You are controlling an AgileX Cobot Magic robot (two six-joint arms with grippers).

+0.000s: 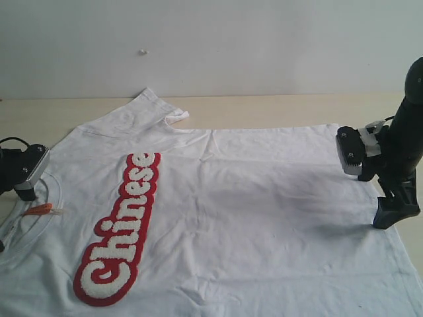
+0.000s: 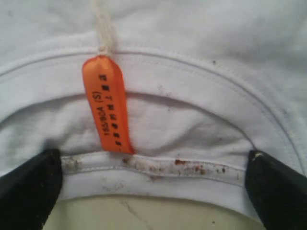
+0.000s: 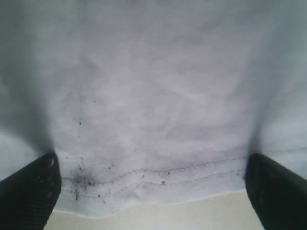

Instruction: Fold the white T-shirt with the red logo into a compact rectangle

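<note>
The white T-shirt (image 1: 251, 198) lies spread flat on the table, chest up, neck to the left and hem to the right. Its red logo (image 1: 122, 231) with fuzzy white letters runs along the left part. An orange neck tag (image 2: 106, 103) lies inside the ribbed collar (image 2: 158, 167). My left gripper (image 2: 153, 191) is open, its black fingers (image 2: 29, 187) standing either side of the collar's stained rim. Over the hem (image 3: 158, 184) at the shirt's right end, my right gripper (image 3: 153, 191) is open too, nothing between its fingers (image 1: 395, 208).
One sleeve (image 1: 155, 105) points toward the pale wall at the back. The beige table (image 1: 277, 109) shows bare behind the shirt and in a narrow strip at the right, beside the right arm (image 1: 403, 132). The left arm's wrist camera (image 1: 25, 170) sits at the left edge.
</note>
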